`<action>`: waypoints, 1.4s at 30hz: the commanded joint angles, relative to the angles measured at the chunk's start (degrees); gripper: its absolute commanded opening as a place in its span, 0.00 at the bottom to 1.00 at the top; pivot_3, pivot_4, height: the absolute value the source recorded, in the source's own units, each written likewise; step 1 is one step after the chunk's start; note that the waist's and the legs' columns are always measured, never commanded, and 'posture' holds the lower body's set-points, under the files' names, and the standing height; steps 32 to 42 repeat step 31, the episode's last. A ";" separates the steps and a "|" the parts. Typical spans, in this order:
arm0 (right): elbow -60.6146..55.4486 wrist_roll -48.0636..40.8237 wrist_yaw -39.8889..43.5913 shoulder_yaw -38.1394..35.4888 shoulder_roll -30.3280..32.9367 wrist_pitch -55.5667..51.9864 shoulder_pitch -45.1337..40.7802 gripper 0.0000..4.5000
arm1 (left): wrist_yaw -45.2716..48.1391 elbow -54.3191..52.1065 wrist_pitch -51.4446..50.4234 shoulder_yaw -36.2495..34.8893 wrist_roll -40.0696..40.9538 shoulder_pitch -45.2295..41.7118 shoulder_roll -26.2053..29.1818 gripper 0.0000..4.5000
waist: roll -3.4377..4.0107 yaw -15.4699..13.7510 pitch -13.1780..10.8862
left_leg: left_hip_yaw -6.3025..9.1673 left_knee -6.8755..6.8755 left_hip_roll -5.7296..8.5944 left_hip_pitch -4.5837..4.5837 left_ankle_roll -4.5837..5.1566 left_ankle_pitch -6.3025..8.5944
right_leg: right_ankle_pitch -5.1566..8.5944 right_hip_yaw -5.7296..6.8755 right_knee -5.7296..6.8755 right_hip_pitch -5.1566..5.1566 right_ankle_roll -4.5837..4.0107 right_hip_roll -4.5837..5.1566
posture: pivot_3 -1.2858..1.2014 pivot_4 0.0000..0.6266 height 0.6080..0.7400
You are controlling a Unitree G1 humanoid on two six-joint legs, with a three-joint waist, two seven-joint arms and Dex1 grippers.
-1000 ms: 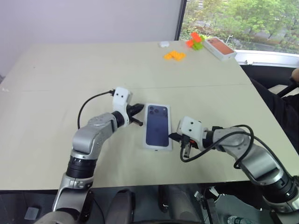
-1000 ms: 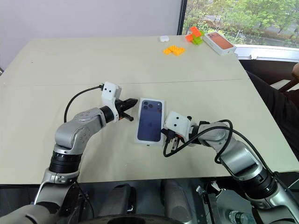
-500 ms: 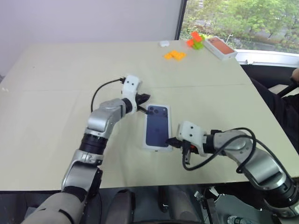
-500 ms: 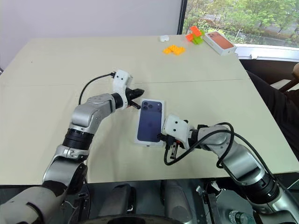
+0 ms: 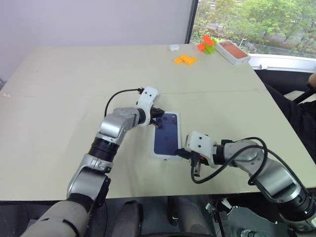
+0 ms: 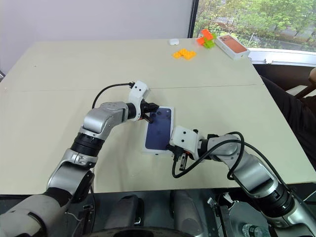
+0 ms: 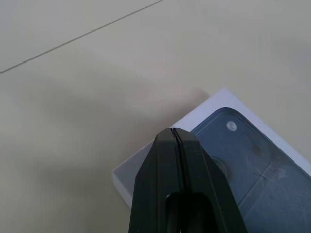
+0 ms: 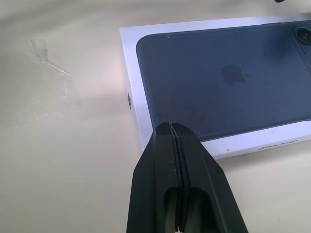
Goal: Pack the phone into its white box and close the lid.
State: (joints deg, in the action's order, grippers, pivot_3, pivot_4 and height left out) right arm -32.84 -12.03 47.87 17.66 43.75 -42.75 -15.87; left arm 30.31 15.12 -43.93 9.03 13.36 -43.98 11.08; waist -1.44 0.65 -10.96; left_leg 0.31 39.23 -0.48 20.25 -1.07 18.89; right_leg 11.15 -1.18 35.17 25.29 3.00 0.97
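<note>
My left gripper (image 5: 159, 122) has its two black fingers pressed flat together with nothing between them. The tip is over the far left corner of the white box (image 5: 166, 157), by the pictured phone's camera cluster. I judge it is there as a blunt pusher, to press that corner of the lid (image 5: 165, 136) down or nudge it square. Whether the tip actually touches the lid I cannot tell.

My right gripper (image 5: 179, 152) is likewise closed on nothing. It points at the near right corner of the white box, just beside its wall. My guess is that it braces the box so the push from the opposite corner does not slide it.

The phone back on show is a picture on the white box's lid, a white margin showing round it. The box sits flat on the table (image 5: 59, 98). Putting the lid on is a step already done.

My own fingers cover the corners they work at, so I cannot say whether the lid is fully seated. A scrap of clear film (image 8: 48, 63) lies on the table near the box's near end, hard to make out. Well beyond the box's far end lie some orange blocks (image 5: 184, 59) and a white box with orange-red top (image 5: 233, 51)
</note>
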 commanded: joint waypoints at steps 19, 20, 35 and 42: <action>23.02 -7.08 -9.39 -25.88 -9.98 10.61 -3.13 0.00 | 2.62 -31.86 11.93 -38.69 15.69 40.33 19.93 0.00 | -0.03 0.11 -0.05 | -0.16 0.00 -0.10 0.11 -0.01 0.00 | 0.00 -0.07 -0.03 0.14 -0.07 0.19 | 0.52 0.24 1.00; 23.20 -7.41 -8.35 -26.14 -9.33 10.95 -2.59 0.00 | 3.18 -32.88 12.61 -38.61 14.99 43.03 20.33 0.00 | -0.03 0.14 -0.05 | -0.15 0.00 -0.10 0.11 -0.01 0.00 | 0.00 -0.07 -0.03 0.14 -0.07 0.18 | 0.52 0.24 1.00; 22.02 -9.26 -7.39 -26.35 -9.61 12.09 -0.25 0.00 | 2.27 -34.10 13.55 -38.44 16.21 49.66 20.43 0.00 | -0.01 0.20 -0.05 | -0.13 -0.02 -0.24 0.03 -0.01 0.00 | 0.11 -0.06 0.05 0.13 -0.21 -0.01 | 0.52 0.24 1.00; 22.02 -9.26 -7.39 -26.35 -9.61 12.09 -0.25 0.00 | 2.27 -34.10 13.55 -38.44 16.21 49.66 20.43 0.00 | -0.01 0.20 -0.05 | -0.13 -0.02 -0.24 0.03 -0.01 0.00 | 0.11 -0.06 0.05 0.13 -0.21 -0.01 | 0.52 0.24 1.00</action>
